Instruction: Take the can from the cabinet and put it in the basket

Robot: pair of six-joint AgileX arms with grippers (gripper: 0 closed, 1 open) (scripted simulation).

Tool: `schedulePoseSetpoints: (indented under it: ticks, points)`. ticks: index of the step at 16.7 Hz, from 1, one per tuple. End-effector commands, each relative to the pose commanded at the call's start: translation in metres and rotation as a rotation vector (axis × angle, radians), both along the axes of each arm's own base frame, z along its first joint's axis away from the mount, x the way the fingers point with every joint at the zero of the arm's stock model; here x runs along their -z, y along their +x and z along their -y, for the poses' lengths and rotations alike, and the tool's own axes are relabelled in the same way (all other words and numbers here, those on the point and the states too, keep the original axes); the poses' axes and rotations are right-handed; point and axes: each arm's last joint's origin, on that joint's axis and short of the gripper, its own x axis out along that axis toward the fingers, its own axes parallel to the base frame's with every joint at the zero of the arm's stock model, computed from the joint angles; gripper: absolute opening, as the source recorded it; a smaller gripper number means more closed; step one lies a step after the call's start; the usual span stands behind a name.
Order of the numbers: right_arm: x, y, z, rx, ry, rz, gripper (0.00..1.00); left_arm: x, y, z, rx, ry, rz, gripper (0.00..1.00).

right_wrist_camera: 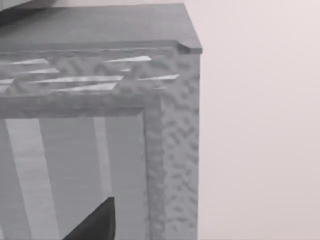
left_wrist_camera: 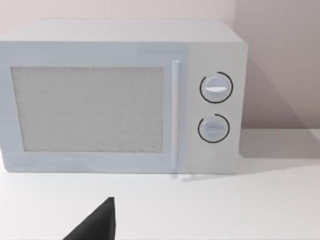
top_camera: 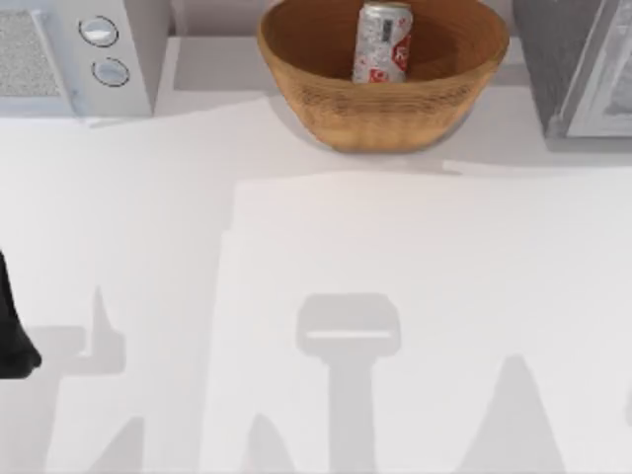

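While the white table [top_camera: 415, 296] is carrying everything, its far edge is holding 3 large items in a row. At the far left corner a white microwave [left_wrist_camera: 120, 97] with 2 round knobs [left_wrist_camera: 216, 88] and a speckled grey door panel is sitting square and boxy. At the far right corner the cabinet [top_camera: 553, 59], a dark grey speckled box with a pale framed door [top_camera: 610, 79], is standing taller than the rest; the right wrist view is looking closely at its mottled side and top corner [right_wrist_camera: 175, 145].

Between them, at the middle of the far edge, the basket [top_camera: 395, 114] is resting: round, bowl-shaped, tan woven wicker, ribbed inside. The can [top_camera: 382, 41] is standing upright inside it, toward the back wall, silver-white metal with red label marks. Judgement: the placement is looking complete.

Handling note: the can is likely light, rigid but thin-walled, smooth and somewhat slippery; a grip across the mid-body of the cylinder, with modest force, is seeming safest against denting.

A dark part of the left arm [top_camera: 12, 341] is showing at the table's left edge, parked. A black finger tip is showing in each wrist view, left [left_wrist_camera: 97, 222] and right [right_wrist_camera: 97, 222]; jaw state: cannot tell for either gripper.
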Motion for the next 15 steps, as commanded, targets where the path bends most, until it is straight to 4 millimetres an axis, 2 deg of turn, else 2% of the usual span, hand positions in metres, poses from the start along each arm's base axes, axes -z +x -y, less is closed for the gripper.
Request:
schedulePoseSetpoints:
  ticks: [3,6,8,15]
  points:
    - [-0.053,-0.012,-0.026,0.000,-0.004,0.003,1.00,0.000,0.000,0.000,0.000,0.000,0.000,1.00]
    - [-0.086,-0.024,-0.051,-0.002,-0.018,0.012,1.00,0.000,0.000,0.000,0.000,0.000,0.000,1.00]
    - [-0.096,-0.028,-0.059,-0.003,-0.025,0.016,1.00,0.000,0.000,0.000,0.000,0.000,0.000,1.00]
    - [-0.097,-0.026,-0.060,-0.001,-0.028,0.018,1.00,0.000,0.000,0.000,0.000,0.000,0.000,1.00]
